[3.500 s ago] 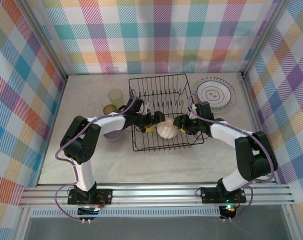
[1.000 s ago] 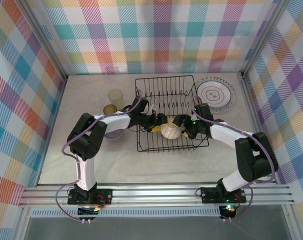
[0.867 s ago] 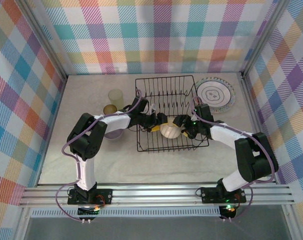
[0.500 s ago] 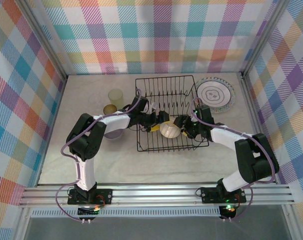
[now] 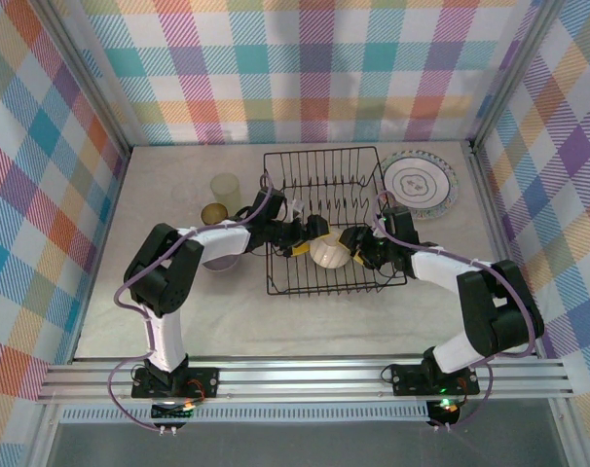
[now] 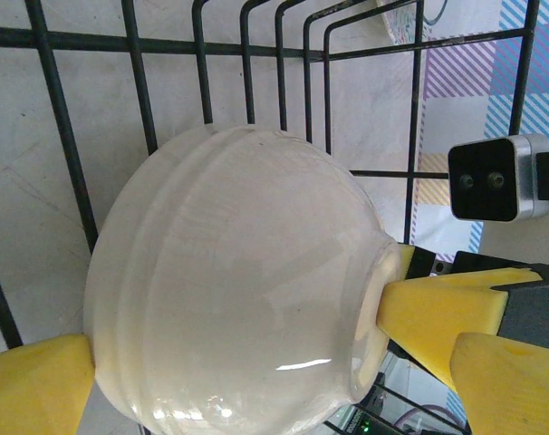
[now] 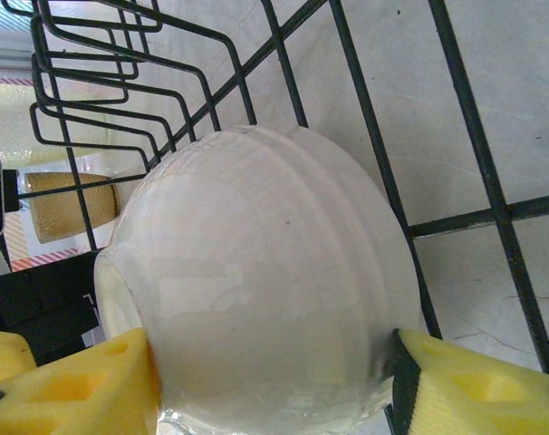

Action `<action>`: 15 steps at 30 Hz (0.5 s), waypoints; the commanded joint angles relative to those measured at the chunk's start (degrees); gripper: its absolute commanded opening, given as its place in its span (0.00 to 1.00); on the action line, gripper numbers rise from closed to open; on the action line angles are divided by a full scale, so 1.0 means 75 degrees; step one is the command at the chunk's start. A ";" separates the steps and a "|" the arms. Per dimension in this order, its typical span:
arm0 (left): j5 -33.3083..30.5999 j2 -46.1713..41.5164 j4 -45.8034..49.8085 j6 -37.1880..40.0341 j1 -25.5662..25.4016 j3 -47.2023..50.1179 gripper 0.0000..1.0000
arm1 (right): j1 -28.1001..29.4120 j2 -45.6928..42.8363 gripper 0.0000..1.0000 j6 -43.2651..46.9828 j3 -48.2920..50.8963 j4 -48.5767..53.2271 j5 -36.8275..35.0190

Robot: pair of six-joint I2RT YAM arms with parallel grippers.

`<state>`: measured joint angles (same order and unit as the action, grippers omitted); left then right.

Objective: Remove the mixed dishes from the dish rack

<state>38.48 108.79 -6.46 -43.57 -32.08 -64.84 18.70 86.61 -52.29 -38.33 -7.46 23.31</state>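
Note:
A cream bowl (image 5: 329, 253) lies on its side in the front half of the black wire dish rack (image 5: 321, 151). My right gripper (image 5: 356, 245) is shut on it: in the right wrist view the bowl (image 7: 265, 290) fills the gap of the gripper (image 7: 274, 385), with one yellow finger at the foot and one at the rim. My left gripper (image 5: 303, 239) reaches in from the left and stands open around the bowl (image 6: 229, 290). One of its fingers (image 6: 39, 385) touches the rim side. The other sits behind the right gripper's finger, off the bowl.
A ringed plate (image 5: 420, 183) lies face up on the table right of the rack. A pale yellow-green cup (image 5: 225, 187) and an amber cup (image 5: 213, 212) stand left of it. A greyish dish (image 5: 220, 261) lies partly under my left arm. Upright dividers (image 6: 247, 54) stand behind the bowl.
The rack slid a little to the right early on. In the last second my left gripper shifted slightly; the rack stayed put.

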 commanded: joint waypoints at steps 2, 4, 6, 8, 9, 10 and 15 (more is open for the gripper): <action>0.0266 -0.0335 -0.0183 0.0006 -0.0002 0.0161 0.99 | -0.0059 0.0394 0.58 -0.0331 0.0581 0.1233 -0.0156; 0.0215 -0.0398 -0.0037 0.0109 0.0045 0.0151 0.99 | -0.0075 0.0421 0.54 -0.0357 0.0630 0.1151 -0.0127; 0.0194 -0.0430 0.0029 0.0151 0.0084 0.0149 1.00 | -0.0086 0.0463 0.52 -0.0404 0.0687 0.1036 -0.0091; 0.0190 -0.0438 0.0094 0.0186 0.0093 0.0127 0.99 | -0.0100 0.0508 0.51 -0.0433 0.0729 0.0974 -0.0080; 0.0173 -0.0438 0.0161 0.0234 0.0093 0.0104 1.00 | -0.0095 0.0520 0.48 -0.0445 0.0756 0.0927 -0.0053; 0.0149 -0.0442 0.0219 0.0281 0.0093 0.0085 0.99 | -0.0096 0.0520 0.47 -0.0454 0.0768 0.0912 -0.0050; 0.0026 -0.0578 0.0301 0.0368 0.0157 0.0133 0.99 | -0.0110 0.0510 0.47 -0.0446 0.0767 0.0923 -0.0049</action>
<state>38.44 106.85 -4.60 -42.26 -31.35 -64.16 18.06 86.70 -53.98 -36.40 -11.84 25.61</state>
